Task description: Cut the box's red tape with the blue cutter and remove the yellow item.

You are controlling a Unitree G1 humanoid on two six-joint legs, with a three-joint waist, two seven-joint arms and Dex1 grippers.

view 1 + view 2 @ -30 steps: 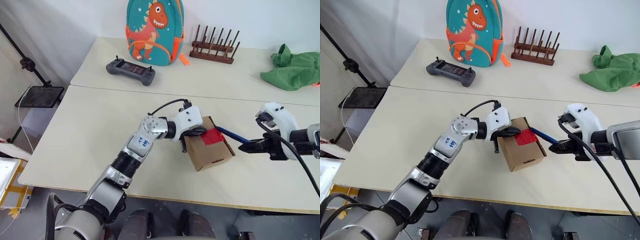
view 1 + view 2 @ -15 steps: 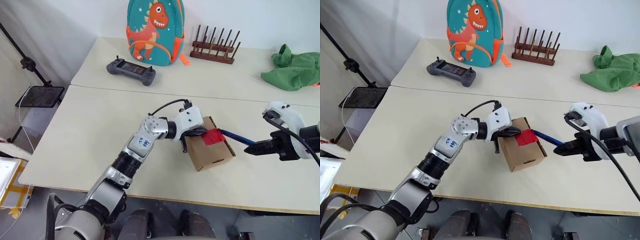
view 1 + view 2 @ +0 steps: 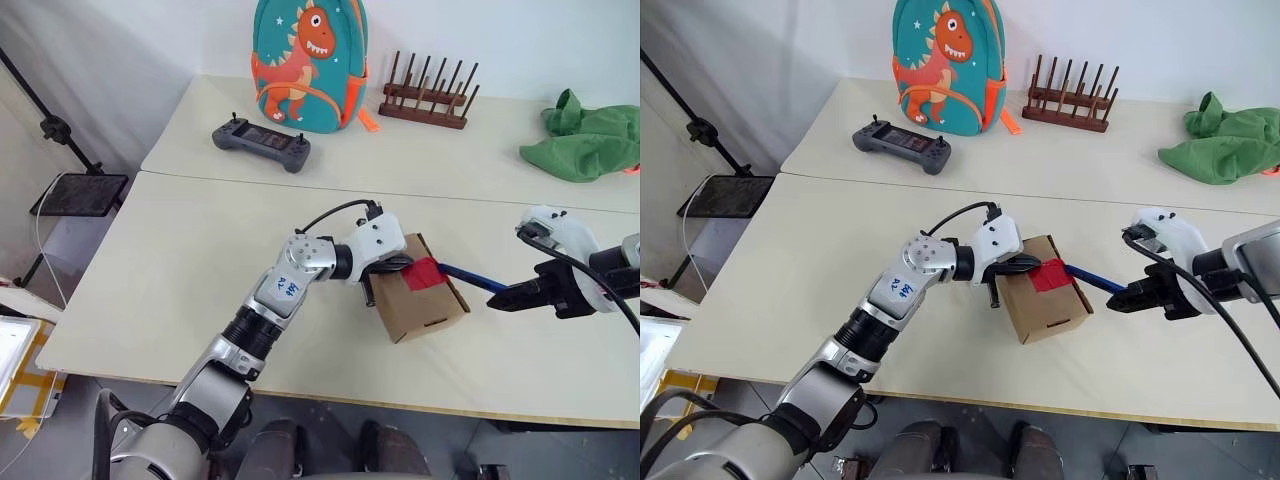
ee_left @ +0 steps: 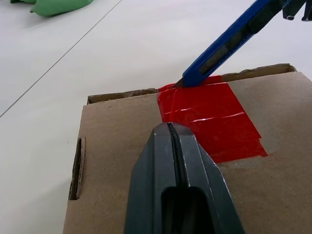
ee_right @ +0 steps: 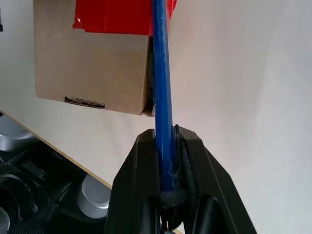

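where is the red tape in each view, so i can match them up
Left eye view: the red tape lies on top of the box, just right of centre.
Right eye view: same place, slightly left of that.
Left wrist view: large patch, centre right.
Right wrist view: top edge.
Shared landmark: the blue cutter, its tip at the tape's edge.

The right gripper [image 3: 498, 298] sits farther right than a second ago, drawing the cutter [image 3: 467, 274] along.

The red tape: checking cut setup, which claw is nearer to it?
Left. The left claw rests shut on the box beside the red tape; the right claw stands off, holding the blue cutter.
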